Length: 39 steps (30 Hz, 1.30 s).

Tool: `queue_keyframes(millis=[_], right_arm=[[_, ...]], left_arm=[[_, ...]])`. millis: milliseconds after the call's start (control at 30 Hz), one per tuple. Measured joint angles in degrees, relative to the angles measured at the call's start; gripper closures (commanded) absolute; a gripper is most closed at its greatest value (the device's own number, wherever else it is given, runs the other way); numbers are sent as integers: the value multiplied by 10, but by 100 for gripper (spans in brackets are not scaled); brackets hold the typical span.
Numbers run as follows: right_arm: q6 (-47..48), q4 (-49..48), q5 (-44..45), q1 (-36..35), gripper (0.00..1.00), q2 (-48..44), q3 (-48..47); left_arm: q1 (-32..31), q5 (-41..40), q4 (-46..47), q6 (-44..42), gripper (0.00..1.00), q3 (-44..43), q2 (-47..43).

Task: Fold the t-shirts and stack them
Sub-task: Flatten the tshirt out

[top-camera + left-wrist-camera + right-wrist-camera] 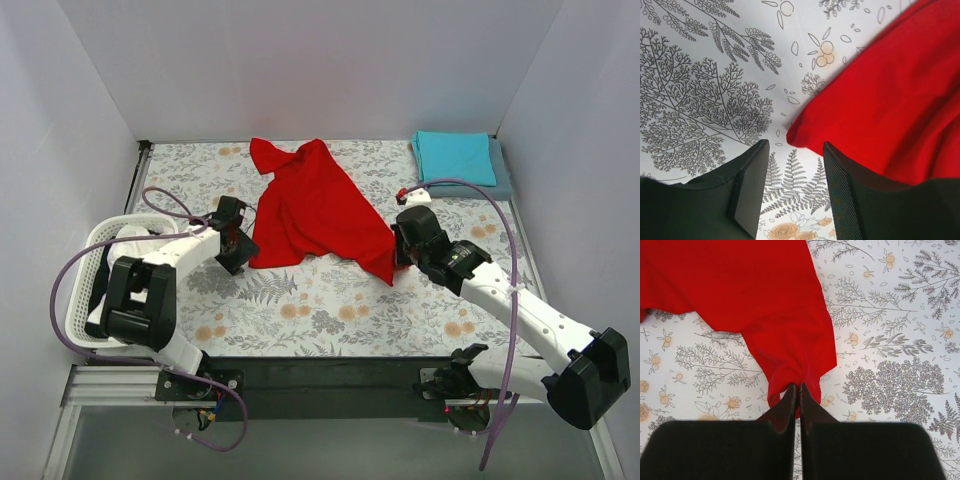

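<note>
Table (330,300): covered in a floral-print cloth.
Red t-shirt (310,205): spread rumpled across the table's middle, between both arms.
Lattice basket (75,300): white, at the left edge.
Teal t-shirt (455,157): folded, far right corner, on top of the grey-blue t-shirt (503,182).
Right gripper (796,388): fingers pinched together on the red t-shirt's near right corner.
Left gripper (795,146): fingers apart, straddling its left corner, nothing held.

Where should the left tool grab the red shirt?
Pinch the rounded corner of the red t-shirt nearest the open left tool, sliding in low from the left. It lies flat on the table right before the gap; the right tool pinches the other end.
</note>
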State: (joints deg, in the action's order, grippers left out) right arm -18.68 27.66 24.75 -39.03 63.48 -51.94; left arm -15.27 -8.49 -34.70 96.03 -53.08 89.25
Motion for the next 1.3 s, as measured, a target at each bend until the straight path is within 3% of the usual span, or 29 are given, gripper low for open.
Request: queue_keyframes(millis=[333, 500, 700, 1033, 1300], right_arm=[[8, -13, -30, 29, 99, 0, 12], [9, -22, -40, 38, 99, 0, 12], [13, -23, -60, 42, 99, -7, 13], [19, -48, -216, 21, 99, -70, 79], [-31, -85, -238, -193, 99, -21, 132]], left_arm=[[-4, 2, 9, 19, 63, -11, 47], [-5, 0, 14, 27, 100, -16, 54], [20, -8, -14, 6, 100, -56, 50], [215, -19, -48, -93, 100, -160, -118], [238, 10, -57, -116, 100, -141, -109]])
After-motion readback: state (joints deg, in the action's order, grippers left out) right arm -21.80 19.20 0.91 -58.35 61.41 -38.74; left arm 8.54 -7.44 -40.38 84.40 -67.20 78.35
